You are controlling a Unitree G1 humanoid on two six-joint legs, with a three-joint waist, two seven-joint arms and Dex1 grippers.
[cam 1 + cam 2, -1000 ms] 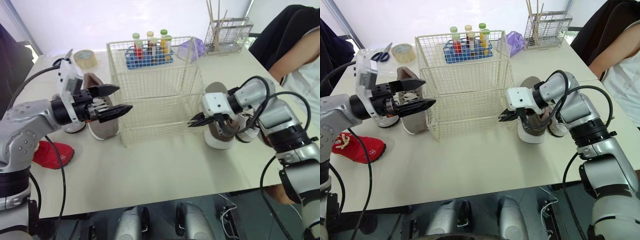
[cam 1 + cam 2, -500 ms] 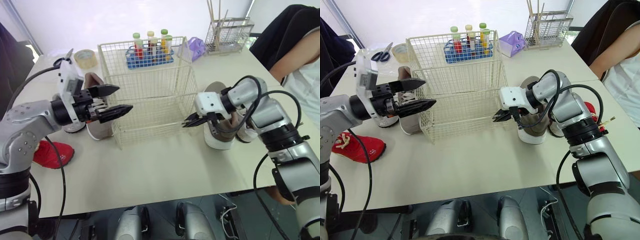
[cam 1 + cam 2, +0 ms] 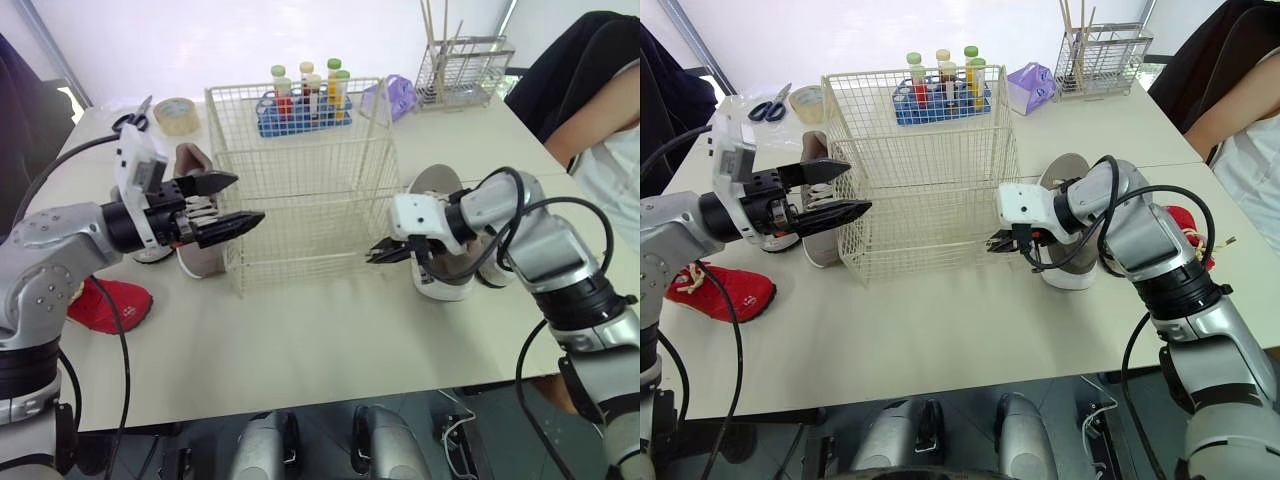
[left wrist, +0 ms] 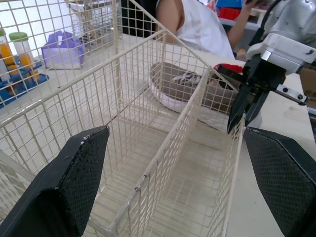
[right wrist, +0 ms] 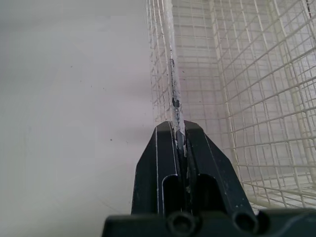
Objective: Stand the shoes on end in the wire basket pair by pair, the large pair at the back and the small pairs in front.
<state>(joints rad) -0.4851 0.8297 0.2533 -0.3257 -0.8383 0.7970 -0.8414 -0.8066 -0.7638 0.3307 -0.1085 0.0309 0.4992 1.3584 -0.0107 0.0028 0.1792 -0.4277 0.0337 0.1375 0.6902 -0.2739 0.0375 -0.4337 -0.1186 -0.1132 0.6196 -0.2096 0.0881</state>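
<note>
Right pincer on wire basket edge

The left gripper has two black fingers spread wide apart. Its silver arm is bent, and the fingers point sideways to the robot's right. The right gripper points the other way, its fingers pinched tight on the side of the cream wire basket. That arm is bent too

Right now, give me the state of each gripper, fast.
Left gripper: open, holding nothing, beside the wire basket.
Right gripper: shut on the wire basket's side wall.
</note>
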